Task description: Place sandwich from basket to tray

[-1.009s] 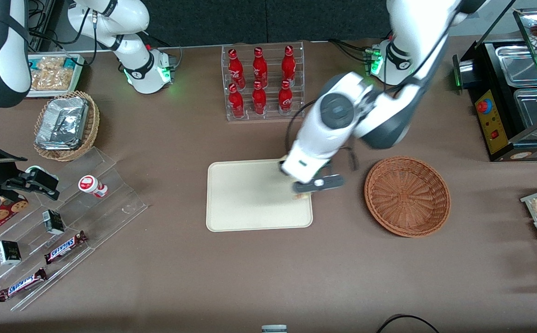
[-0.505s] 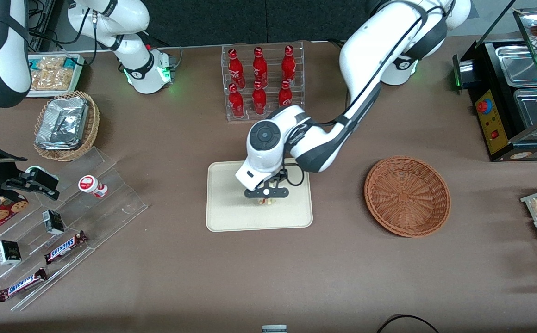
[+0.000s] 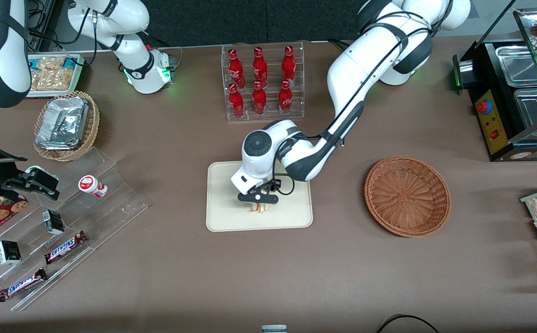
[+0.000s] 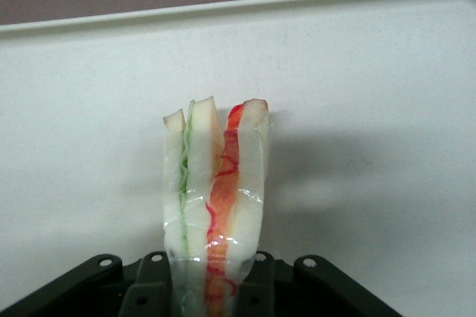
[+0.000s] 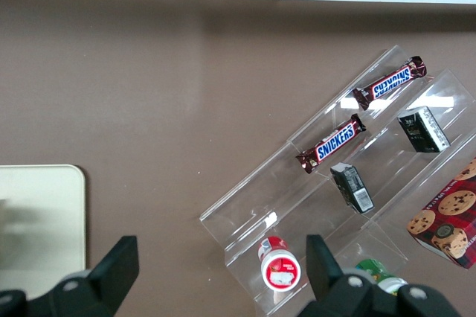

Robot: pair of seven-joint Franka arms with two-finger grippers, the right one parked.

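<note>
Since a second ago the left arm has swung from the tray's basket-side edge to over the tray's middle, bringing the sandwich [image 4: 216, 198] with it. Sandwich now hangs over the tray [image 3: 224, 217], clamped in the gripper [image 3: 258, 202], fingers closed on its wide end, tip pointing down at the tray surface. Can't tell if the tip touches the tray yet.

Handling guess: light, soft bread in clear film, so it squashes easily and the film may be slippery; hold across the flat faces near the thick end, as now, and ease the squeeze gently.

Basket [image 3: 407, 196] sits empty, well apart from the tray toward the working arm's end of the table. Bottle rack [image 3: 263, 83] with red bottles stands farther from the front camera than the tray, clear of the arm. Clear stepped racks [image 3: 65, 231] with chocolate bars [image 3: 65, 246] lie toward the parked arm's end, and a foil-packet basket [image 3: 65, 125] too. Nothing sits on the tray where the sandwich would land.
</note>
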